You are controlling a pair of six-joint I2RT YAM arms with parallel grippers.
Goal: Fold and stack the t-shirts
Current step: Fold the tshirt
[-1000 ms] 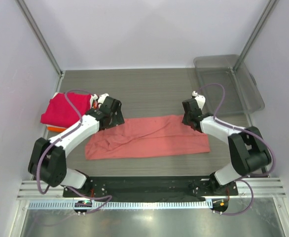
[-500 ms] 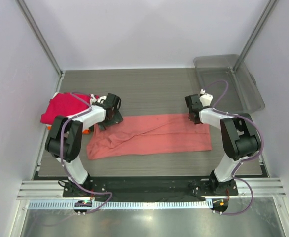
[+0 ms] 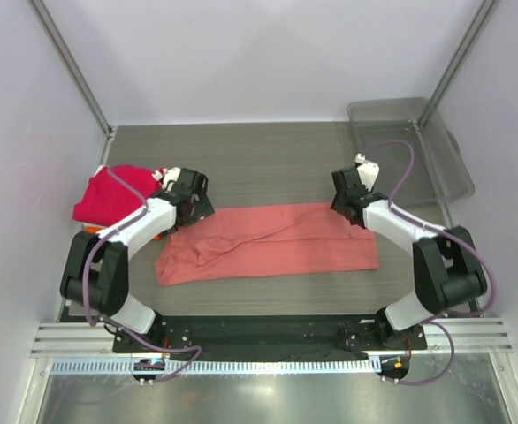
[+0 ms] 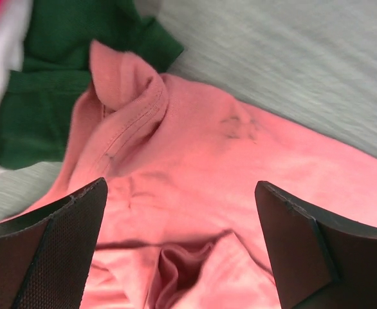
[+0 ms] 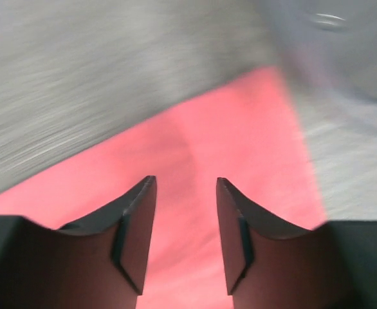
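**Asker:** Where is the coral t-shirt?

**Me:** The coral t-shirt point(image 3: 268, 243) lies flat as a long band across the middle of the table. It runs from left to right, somewhat closer to the near edge.

**Asker:** And your grippers?

**Me:** My left gripper point(image 3: 191, 198) hangs over the band's far left corner, jaws spread wide with nothing between them. Its wrist view shows a rumpled coral hem lying against the dark green t-shirt point(image 4: 47, 96). My right gripper point(image 3: 346, 205) is over the far right corner, jaws parted a little and also holding nothing.

**Asker:** And the other shirts?

**Me:** The magenta-red t-shirt point(image 3: 109, 194) sits bunched at the left edge, and a strip of the orange t-shirt point(image 3: 92, 230) shows beneath it. The grey bin point(image 3: 409, 146) stands at the far right corner.
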